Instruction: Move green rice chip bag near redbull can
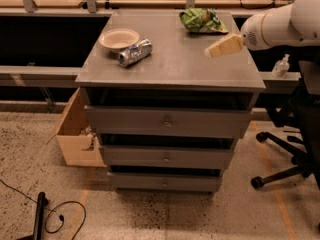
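Where the green rice chip bag (201, 20) lies: back right of the desk (170, 69), just behind and left of the pincer (223, 47), apart from it.
Where the redbull can (135, 52) lies: on its side, front left, beside the bowl (119, 38).
Pose: arm (285, 23) reaches in from the right, pincer tilted down-left over the desk.
Pincer state: opening cannot be told.
Print: unreadable.

Glossy bag (201, 20); matt pincer (209, 52) over cabinet (175, 66)

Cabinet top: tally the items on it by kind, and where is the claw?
Snack bags: 1, the green rice chip bag
Drink cans: 1, the redbull can
Bowls: 1, the cream bowl
Total: 3
The claw hovers over the cabinet top, right side, near the bag.
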